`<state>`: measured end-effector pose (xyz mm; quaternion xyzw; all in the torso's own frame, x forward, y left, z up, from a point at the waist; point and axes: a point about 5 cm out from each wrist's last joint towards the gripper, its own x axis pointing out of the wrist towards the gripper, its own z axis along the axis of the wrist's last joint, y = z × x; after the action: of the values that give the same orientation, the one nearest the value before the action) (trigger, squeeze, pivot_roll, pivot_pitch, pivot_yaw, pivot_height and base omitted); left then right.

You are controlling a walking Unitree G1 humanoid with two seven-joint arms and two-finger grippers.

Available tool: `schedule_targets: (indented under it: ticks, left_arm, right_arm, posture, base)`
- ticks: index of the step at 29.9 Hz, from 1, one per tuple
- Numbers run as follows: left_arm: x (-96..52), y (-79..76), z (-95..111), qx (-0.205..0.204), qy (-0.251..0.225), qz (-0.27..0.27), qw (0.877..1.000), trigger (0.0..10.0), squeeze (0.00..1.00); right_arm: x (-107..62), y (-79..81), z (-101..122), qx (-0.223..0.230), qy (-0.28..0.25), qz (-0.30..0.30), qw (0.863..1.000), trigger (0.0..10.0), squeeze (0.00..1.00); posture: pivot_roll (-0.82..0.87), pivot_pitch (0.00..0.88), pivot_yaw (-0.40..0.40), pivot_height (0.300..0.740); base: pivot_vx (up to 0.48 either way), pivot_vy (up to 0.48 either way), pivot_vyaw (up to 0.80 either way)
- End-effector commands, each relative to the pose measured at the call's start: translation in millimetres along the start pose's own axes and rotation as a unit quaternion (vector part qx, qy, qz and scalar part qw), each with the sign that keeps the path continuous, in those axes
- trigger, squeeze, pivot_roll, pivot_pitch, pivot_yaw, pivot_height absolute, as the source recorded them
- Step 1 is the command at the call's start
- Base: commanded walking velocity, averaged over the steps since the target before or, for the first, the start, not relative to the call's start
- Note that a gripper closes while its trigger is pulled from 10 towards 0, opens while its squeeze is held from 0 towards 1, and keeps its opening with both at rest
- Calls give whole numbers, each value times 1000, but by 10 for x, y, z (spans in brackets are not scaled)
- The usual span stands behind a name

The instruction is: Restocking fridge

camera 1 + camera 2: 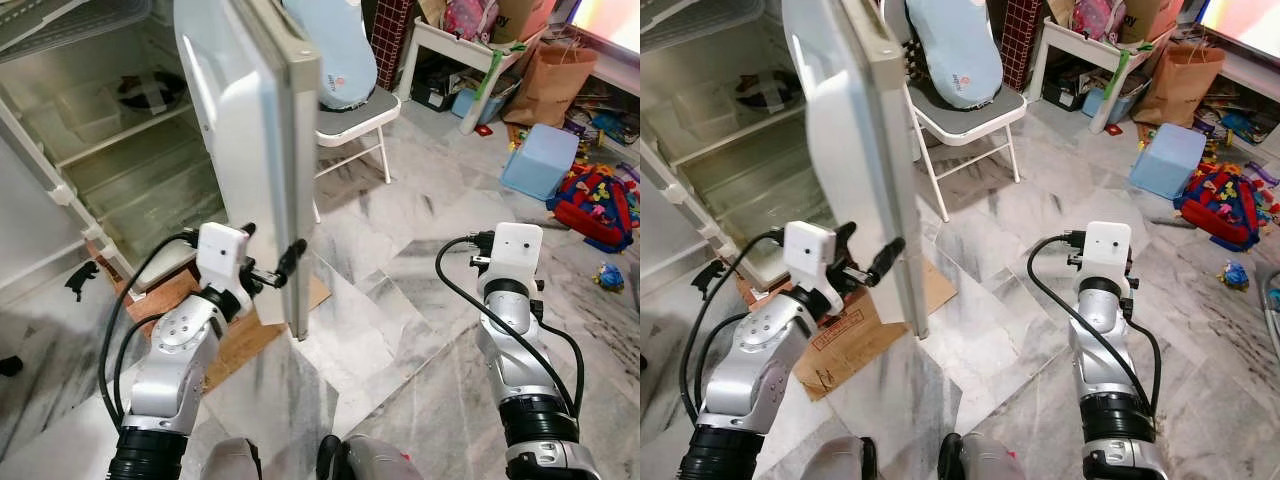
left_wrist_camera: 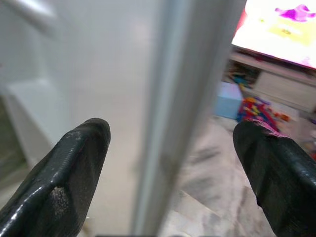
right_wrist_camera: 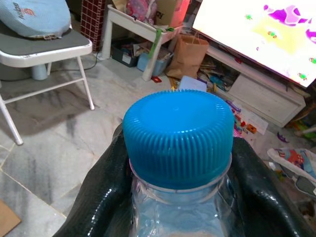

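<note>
Low at the robot's right side, the clear bottle (image 3: 180,207) with its blue ribbed cap (image 3: 178,136) sits pinched in the right gripper (image 3: 180,197). Meanwhile the left gripper (image 1: 268,262), fingers spread, straddles the fridge door (image 1: 245,130) edge beside fridge shelves (image 1: 120,140).

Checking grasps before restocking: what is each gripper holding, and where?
Right gripper holds a bottle by the neck below its blue cap. Left gripper straddles the fridge door edge, open.

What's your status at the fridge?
Left gripper open, fingers straddling fridge door edge. Right gripper shut on bottle. Door half-open across fridge shelves.
</note>
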<state>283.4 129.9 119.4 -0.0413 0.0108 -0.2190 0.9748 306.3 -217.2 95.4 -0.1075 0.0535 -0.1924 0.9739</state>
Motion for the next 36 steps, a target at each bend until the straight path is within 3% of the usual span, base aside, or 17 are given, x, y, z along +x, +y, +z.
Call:
schedule_targets:
  ticks: [1,10,14,16,23,25,28,36]
  left_arm:
    - [40,4,-19,6,6,6,1000,10000,0]
    - [320,-269,-107,41,36,-53,997,10000,0]
    - [347,-354,-129,47,43,-84,994,10000,0]
    - [284,-360,-154,37,45,-96,994,10000,0]
    - [83,-196,-253,30,59,-72,995,10000,0]
    - [-44,0,-263,37,50,4,998,10000,0]
    - [-116,125,-291,51,55,55,996,10000,0]
    - [-282,359,-325,58,65,130,988,10000,0]
  right_arm:
    - [23,25,88,3,-15,2,1000,10000,0]
    - [11,-12,81,3,-15,-2,1000,10000,0]
    - [-3,-22,72,3,-15,-3,1000,10000,0]
    - [-8,-27,71,3,-14,-4,1000,10000,0]
    - [-13,24,59,4,-11,5,1000,10000,0]
    - [-6,65,77,6,-13,12,1000,10000,0]
    - [-2,70,80,6,-13,14,1000,10000,0]
    - [-2,65,73,5,-11,16,1000,10000,0]
  posture:
    - [84,119,-80,740]
    - [59,115,-72,740]
    - [52,115,-69,740]
    - [57,121,-72,740]
    - [72,125,-80,740]
    - [79,125,-84,740]
    - [81,123,-85,740]
    - [81,125,-88,740]
  base:
    - [0,0,0]
    - [0,0,0]
    - [0,0,0]
    - [0,0,0]
    - [0,0,0]
    - [0,0,0]
    - [0,0,0]
    - [0,0,0]
